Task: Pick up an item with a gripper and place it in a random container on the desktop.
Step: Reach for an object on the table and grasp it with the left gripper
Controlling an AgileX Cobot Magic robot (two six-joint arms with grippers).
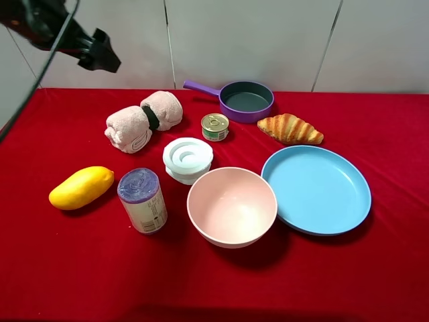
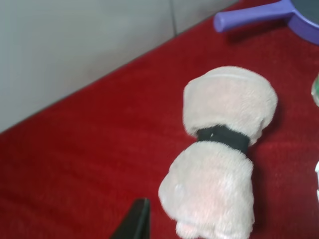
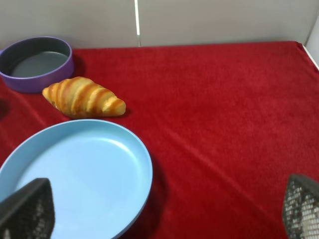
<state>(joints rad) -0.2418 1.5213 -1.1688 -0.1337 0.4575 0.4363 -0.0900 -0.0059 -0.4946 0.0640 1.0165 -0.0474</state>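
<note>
On the red cloth lie a pink rolled towel with a black band (image 1: 144, 121), a yellow mango (image 1: 81, 187), a purple-lidded can (image 1: 142, 200), a small tin (image 1: 214, 127), a white round stack (image 1: 188, 159) and a croissant (image 1: 290, 129). The containers are a pink bowl (image 1: 231, 206), a blue plate (image 1: 315, 190) and a purple pan (image 1: 245, 100). My left gripper (image 1: 100, 57) hangs high at the back left, above and behind the towel (image 2: 219, 149); only one fingertip (image 2: 137, 219) shows. My right gripper (image 3: 164, 209) is open and empty, held up out of the head camera's view.
The pan's handle (image 2: 249, 15) points toward the towel. The pan (image 3: 35, 62) stands behind the croissant by the grey back wall. Bare red cloth stretches right of the plate and along the front edge.
</note>
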